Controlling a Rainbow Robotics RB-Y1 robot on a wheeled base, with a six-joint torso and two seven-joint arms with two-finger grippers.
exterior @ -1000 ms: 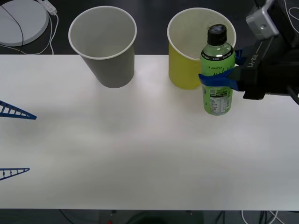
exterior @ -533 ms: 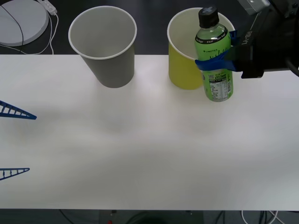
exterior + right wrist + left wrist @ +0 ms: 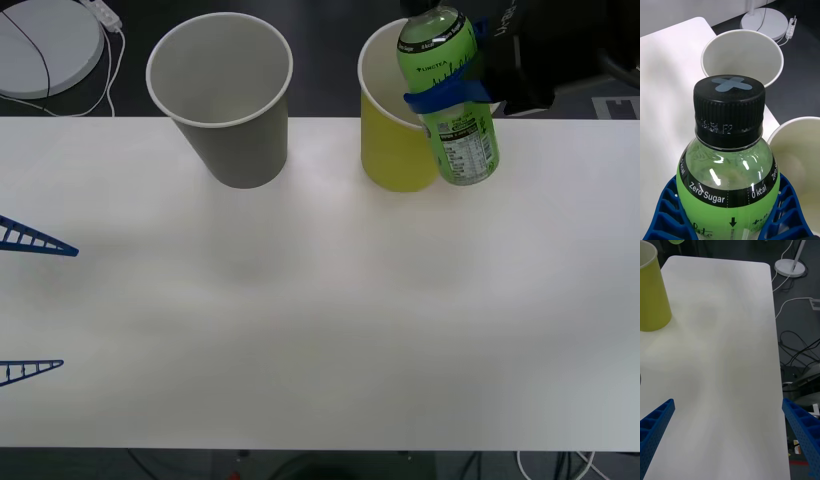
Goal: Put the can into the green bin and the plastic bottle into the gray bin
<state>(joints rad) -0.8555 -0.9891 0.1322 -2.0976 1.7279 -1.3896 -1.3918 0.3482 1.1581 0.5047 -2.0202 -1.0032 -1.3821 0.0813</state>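
My right gripper (image 3: pixel 446 94) is shut on the plastic bottle (image 3: pixel 447 100), a small green one with a black cap (image 3: pixel 729 107). It hangs clear of the table, tilted, close to the green bin (image 3: pixel 392 140). In the right wrist view the blue fingers (image 3: pixel 667 210) clasp the bottle (image 3: pixel 728 187), the gray bin (image 3: pixel 742 56) lies beyond the cap and the green bin's rim (image 3: pixel 790 127) is beside it. The gray bin (image 3: pixel 222 100) stands at the back left. My left gripper (image 3: pixel 38 305) waits open at the table's left edge. The can is out of view.
A white round lamp base (image 3: pixel 45 45) with cables lies off the table's far left corner. Bare white table (image 3: pixel 320 320) stretches in front of both bins. The left wrist view has the green bin (image 3: pixel 651 292), the table's edge (image 3: pixel 775 352) and floor cables.
My right gripper has lifted the bottle off the table and carried it away from me and a little left, up near the green bin. The left arm has not moved.
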